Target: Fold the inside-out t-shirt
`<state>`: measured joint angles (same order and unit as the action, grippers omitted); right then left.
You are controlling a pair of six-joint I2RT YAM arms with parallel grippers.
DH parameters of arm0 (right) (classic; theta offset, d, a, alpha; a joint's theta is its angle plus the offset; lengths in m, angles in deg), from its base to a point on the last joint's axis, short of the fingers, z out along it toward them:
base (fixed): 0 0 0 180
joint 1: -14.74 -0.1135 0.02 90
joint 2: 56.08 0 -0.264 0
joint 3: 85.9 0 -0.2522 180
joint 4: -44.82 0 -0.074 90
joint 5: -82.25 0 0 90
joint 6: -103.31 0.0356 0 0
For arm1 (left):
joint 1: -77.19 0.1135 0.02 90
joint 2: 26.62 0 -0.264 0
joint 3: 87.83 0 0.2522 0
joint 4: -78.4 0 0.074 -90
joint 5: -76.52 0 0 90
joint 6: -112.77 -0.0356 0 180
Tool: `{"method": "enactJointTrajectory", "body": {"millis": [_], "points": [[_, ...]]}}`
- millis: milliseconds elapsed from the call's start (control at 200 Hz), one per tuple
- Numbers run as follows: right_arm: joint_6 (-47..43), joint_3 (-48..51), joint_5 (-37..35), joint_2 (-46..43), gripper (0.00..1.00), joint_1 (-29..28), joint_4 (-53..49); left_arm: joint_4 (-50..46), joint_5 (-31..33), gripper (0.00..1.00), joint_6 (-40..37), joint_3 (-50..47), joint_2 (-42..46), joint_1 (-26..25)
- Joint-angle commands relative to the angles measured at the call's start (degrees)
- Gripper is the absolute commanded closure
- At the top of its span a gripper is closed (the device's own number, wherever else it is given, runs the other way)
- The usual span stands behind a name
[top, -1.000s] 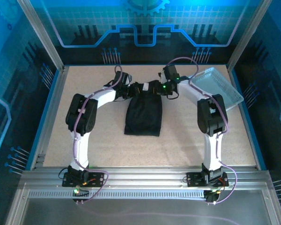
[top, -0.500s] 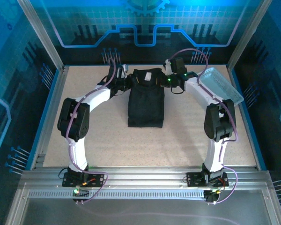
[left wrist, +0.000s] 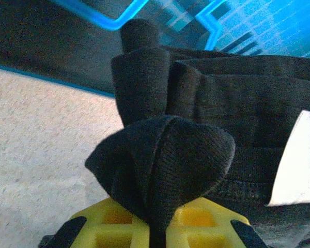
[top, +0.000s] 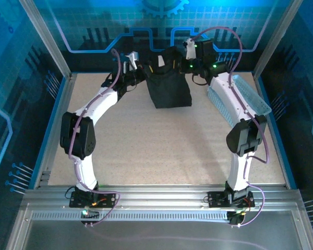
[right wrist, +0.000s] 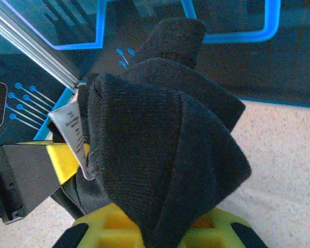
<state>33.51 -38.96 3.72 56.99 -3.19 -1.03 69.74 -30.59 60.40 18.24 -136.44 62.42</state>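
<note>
Fingers of the left gripper [top: 144, 73] and right gripper [top: 183, 65] pinch the upper edge of the inside-out t-shirt [top: 169, 91], probably to hang it taut for a fold; it droops just left of the grey tray [top: 248, 99]. Left wrist: fabric [left wrist: 160, 160] bulges up from between clamped yellow fingers [left wrist: 101, 225]. Right wrist: cloth [right wrist: 165, 150] is likewise wedged between the right gripper's pads [right wrist: 101, 227], spilling over them.

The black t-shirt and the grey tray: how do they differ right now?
The t-shirt is black, soft cloth; the tray is light grey and perforated. The t-shirt hangs bunched from the left claw and right claw; the tray rests on the table. Both are toward the table's far side.
</note>
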Motion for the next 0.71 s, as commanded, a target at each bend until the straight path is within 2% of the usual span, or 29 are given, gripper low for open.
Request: {"method": "enactJointTrajectory", "body": {"millis": [0, 190, 310, 490, 700], "points": [[-2.34, 3.92, 1.26, -1.44, 1.0, -0.11, -0.25, 6.65, -3.04, 1.0, 0.16, -4.36, 5.16, 0.0], [-3.09, 29.01, 1.75, -10.2, 1.0, -1.27, 14.95, 17.55, -7.07, 1.0, 1.7, -20.41, 8.57, -0.12], [-2.18, 41.35, 3.39, -15.83, 1.0, -2.05, 22.06, 24.02, -9.24, 1.0, 3.14, -30.88, 11.73, -0.93], [-1.74, 54.34, 0.75, -24.6, 1.0, -4.77, 25.69, 29.28, -7.82, 1.0, 2.58, -45.6, 21.22, -3.84], [0.55, 64.77, -0.31, -34.43, 1.0, -7.97, 27.86, 28.54, -3.52, 1.0, 1.95, -56.95, 31.57, -9.01]]}}
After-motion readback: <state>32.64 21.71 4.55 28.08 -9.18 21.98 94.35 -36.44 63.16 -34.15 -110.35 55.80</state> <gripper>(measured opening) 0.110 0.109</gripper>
